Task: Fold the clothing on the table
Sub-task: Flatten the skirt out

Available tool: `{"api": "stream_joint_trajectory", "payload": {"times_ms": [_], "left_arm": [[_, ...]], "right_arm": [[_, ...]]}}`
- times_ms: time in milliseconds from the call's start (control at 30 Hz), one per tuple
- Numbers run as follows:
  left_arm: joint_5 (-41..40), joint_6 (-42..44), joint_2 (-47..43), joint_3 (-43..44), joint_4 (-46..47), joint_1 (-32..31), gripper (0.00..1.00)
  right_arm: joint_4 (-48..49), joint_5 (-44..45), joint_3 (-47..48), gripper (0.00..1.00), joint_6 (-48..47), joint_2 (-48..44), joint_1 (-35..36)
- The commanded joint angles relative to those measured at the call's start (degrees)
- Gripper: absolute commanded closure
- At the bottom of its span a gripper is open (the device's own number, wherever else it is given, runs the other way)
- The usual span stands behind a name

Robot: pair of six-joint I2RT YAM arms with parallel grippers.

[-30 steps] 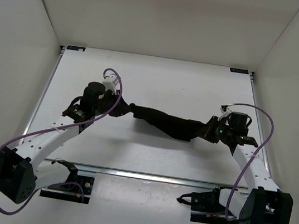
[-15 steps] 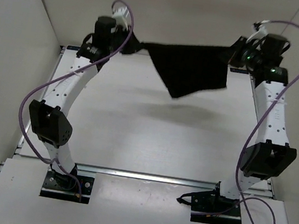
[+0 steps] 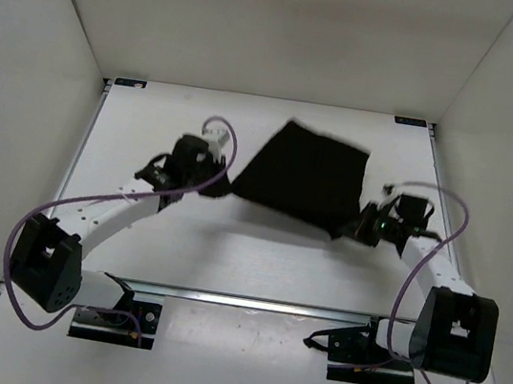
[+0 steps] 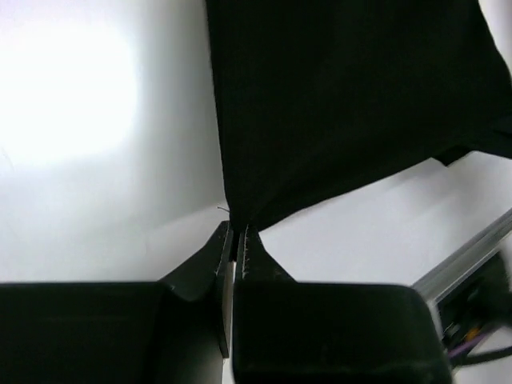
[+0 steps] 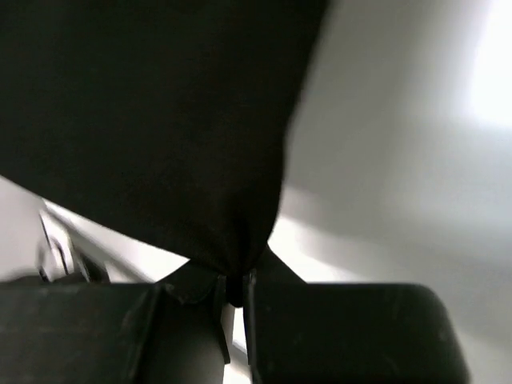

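Black base plates (image 3: 112,317) sit at 7 and 5 o'clock in the top view, with an aluminium rail (image 3: 250,300) just beyond them along the near edge of the table (image 3: 256,260). Both arms lie low and reach in toward centre. A purple cable (image 3: 465,223) loops off the right arm, and another loops off the left.

Left gripper (image 3: 218,188): jaws pressed nearly together, pinching the clothing's (image 3: 302,175) 8 o'clock corner. In the left wrist view that corner tapers right into the fingertips (image 4: 226,240), and the rail shows at 4 o'clock.

Right gripper (image 3: 347,231): jaws pinched on the 4 o'clock corner. In the right wrist view a bunched point of fabric is drawn down between the fingers (image 5: 214,290).

The clothing is around table centre, slightly toward 1 o'clock, spread as a rough dark quadrilateral between the two grippers. Its far edge is blurred, so I can't tell whether it lies flat or is partly in the air. In both wrist views the fabric blocks only part of the table beyond. From above, black on black makes the fingertips hard to separate from the cloth.

Corner brackets (image 3: 128,82) are at 11 and 1 o'clock. White enclosure walls (image 3: 33,72) stand on three sides.
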Motion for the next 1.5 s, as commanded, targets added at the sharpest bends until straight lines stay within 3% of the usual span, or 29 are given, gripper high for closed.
{"api": "stream_joint_trajectory", "payload": {"times_ms": [0, 167, 267, 367, 500, 767, 900, 1033, 1100, 1200, 1267, 1467], "left_arm": [[-5.1, -1.9, -9.1, -11.0, -1.6, -4.0, 1.0], [-5.3, -8.6, -21.6, -24.3, -4.3, -9.6, 1.0], [-5.1, -9.9, -30.6, -24.9, -9.4, -6.9, 1.0], [-4.6, -8.4, -32.6, -23.0, -9.6, -2.5, 1.0], [-1.6, -6.0, -25.3, -18.2, -6.8, 0.2, 1.0], [-2.2, -2.3, -4.8, -3.2, -1.0, 0.7, 1.0], [-1.6, -0.6, 5.0, 10.2, -4.7, 2.5, 1.0], [-3.5, 1.0, 6.8, 23.4, -8.2, 3.6, 1.0], [-6.4, 1.9, 5.3, 27.2, -9.1, 3.9, 1.0], [-9.9, 3.5, 1.9, 28.4, -9.5, 3.7, 1.0], [-10.9, 4.1, -0.4, 25.6, -8.7, 3.2, 1.0], [-9.4, 1.4, -8.4, 2.3, -5.1, -0.4, 1.0]], "right_arm": [[5.7, 2.7, -11.8, 1.0, 2.9, -8.5, 3.7], [2.3, 8.9, -21.2, 1.0, 11.3, -19.3, 16.8], [0.5, 8.8, -23.5, 1.0, 15.8, -28.5, 18.1], [0.3, 6.9, -23.4, 1.0, 14.6, -30.6, 13.6], [1.0, -0.6, -19.7, 1.0, 9.0, -24.3, 4.4], [5.3, -2.1, -4.0, 1.0, 6.7, -7.9, 4.1], [-1.0, -4.6, 13.7, 1.0, 4.1, 3.0, 3.1], [-5.3, -1.5, 30.4, 1.0, 2.2, 5.7, 3.2], [-3.9, -1.3, 33.3, 1.0, 2.7, 4.9, 2.7], [0.5, -4.2, 29.3, 1.0, 4.0, 1.9, 0.4], [3.0, -4.6, 21.4, 1.0, 4.9, 0.0, -0.2], [8.0, -4.4, -1.5, 1.0, 4.4, -4.4, 2.4]]}}
